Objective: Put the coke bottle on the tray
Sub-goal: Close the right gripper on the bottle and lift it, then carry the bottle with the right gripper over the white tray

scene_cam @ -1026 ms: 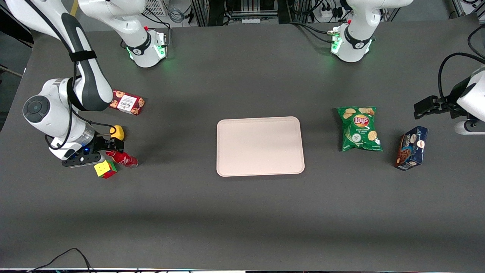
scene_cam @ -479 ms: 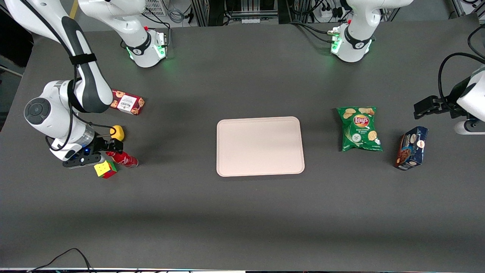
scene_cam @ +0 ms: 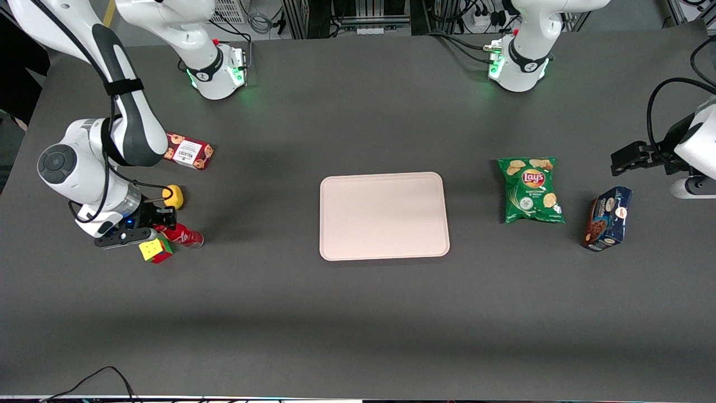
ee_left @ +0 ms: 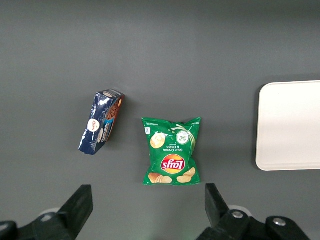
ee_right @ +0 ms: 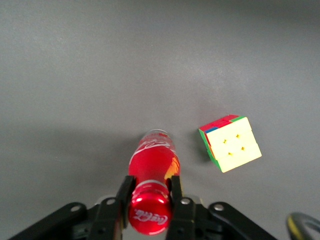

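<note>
The right arm bends down low near the counter edge at the working arm's end. Its end effector (ee_right: 150, 212) is clamped on the cap end of the coke bottle (scene_cam: 182, 235), just beside the puzzle cube (scene_cam: 155, 249). The tray (scene_cam: 384, 215) lies well apart, mid-counter.

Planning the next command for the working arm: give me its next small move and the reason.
Probably lift straight up. The gripper sits closed on the coke bottle near its cap, the bottle seems still down at the table beside the puzzle cube, and the tray lies well off toward the parked arm.
</note>
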Controlling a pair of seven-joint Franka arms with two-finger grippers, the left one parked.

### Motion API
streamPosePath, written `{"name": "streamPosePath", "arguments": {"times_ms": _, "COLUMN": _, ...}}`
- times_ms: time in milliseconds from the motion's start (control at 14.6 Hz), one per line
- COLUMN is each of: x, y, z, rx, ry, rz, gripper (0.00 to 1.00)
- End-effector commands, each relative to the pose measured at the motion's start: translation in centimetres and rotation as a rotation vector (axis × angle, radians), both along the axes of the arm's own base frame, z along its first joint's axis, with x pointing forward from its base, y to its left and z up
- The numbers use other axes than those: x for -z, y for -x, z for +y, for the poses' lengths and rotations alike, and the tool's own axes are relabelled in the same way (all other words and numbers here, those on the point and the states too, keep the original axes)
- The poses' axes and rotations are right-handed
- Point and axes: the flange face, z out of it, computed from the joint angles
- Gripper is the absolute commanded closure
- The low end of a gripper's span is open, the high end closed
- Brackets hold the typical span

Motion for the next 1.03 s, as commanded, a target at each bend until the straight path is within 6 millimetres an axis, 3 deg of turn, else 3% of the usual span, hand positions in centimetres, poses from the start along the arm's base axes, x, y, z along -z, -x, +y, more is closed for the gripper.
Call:
{"name": "streamPosePath", "arguments": {"times_ms": 0, "x": -0.4, "y": 0.0, "z": 0.4, "rx": -0.024, "ry": 0.001, "rz": -0.015, "gripper": 1.00}}
{"name": "streamPosePath", "arguments": {"times_ms": 137, "x": -1.2, "y": 0.0, "z": 0.5, "rx": -0.027, "ry": 0.000, "rz": -0.025, "gripper": 1.00}}
{"name": "streamPosePath", "arguments": {"times_ms": 274, "x": -3.9, "y": 0.2, "z": 0.5, "rx": -0.029, "ry": -0.001, "rz": -0.038, "gripper": 1.00}}
{"name": "streamPosePath", "arguments": {"times_ms": 547, "x": -13.5, "y": 0.5, "z": 1.2, "rx": -0.029, "ry": -0.004, "rz": 0.032, "gripper": 1.00}}
{"name": "streamPosePath", "arguments": {"times_ms": 752, "x": -21.5, "y": 0.8, "z": 4.2, "rx": -0.054, "ry": -0.022, "rz": 0.093, "gripper": 1.00}}
{"name": "streamPosePath", "arguments": {"times_ms": 957, "x": -27.1, "y": 1.1, "z": 8.0, "rx": -0.024, "ry": -0.028, "rz": 0.086, "gripper": 1.00}}
